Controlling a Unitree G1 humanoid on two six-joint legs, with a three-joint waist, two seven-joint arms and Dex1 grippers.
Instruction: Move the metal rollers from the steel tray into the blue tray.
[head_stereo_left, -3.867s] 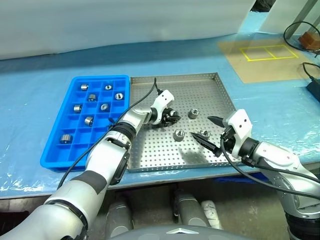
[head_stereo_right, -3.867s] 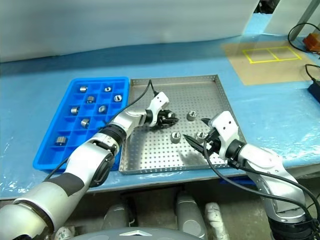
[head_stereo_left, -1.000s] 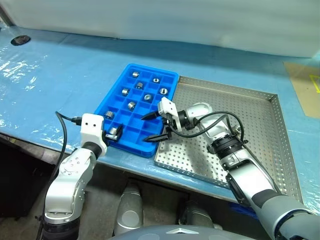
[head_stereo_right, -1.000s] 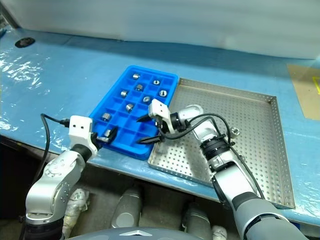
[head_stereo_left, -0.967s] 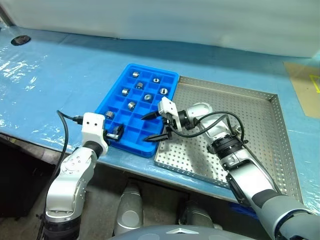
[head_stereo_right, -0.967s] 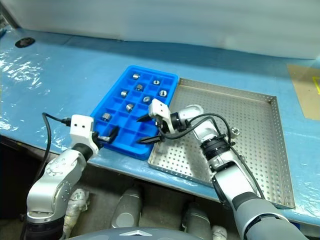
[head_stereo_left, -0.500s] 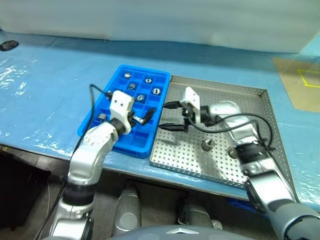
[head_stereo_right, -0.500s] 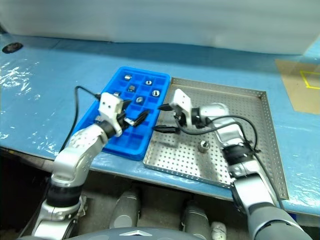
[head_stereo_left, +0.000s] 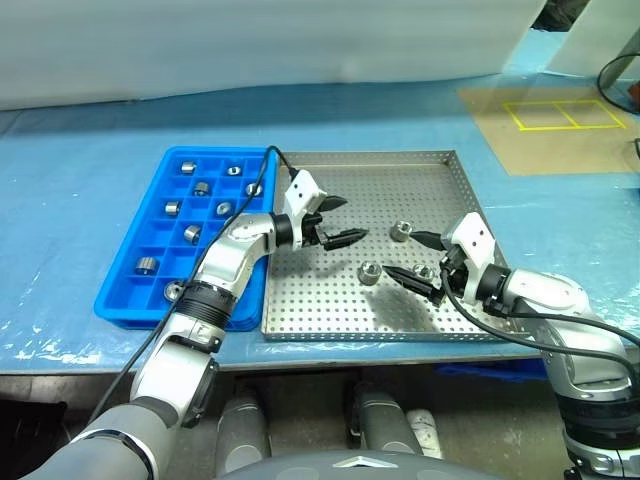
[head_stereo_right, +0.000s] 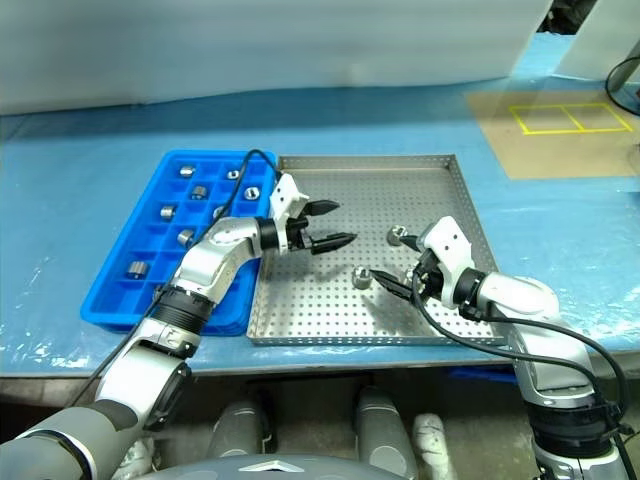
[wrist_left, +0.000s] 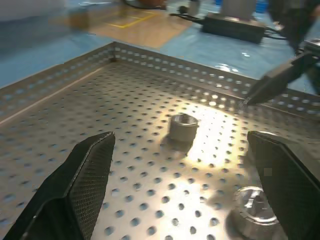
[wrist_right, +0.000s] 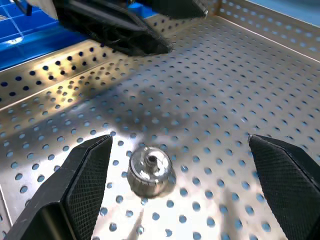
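Both arms have swung back over the steel tray, left claw and right claw released, empty.

Third shiny metal roller: partly hidden behind right gripper's fingers.
Blue compartment tray's right edge: covered by left arm.

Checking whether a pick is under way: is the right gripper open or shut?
Open. The right gripper's two black fingers stand wide apart and empty over the perforated steel tray, near a small shiny metal roller.

rollers — three loose on steel tray | nine in blue tray compartments — upright or tipped
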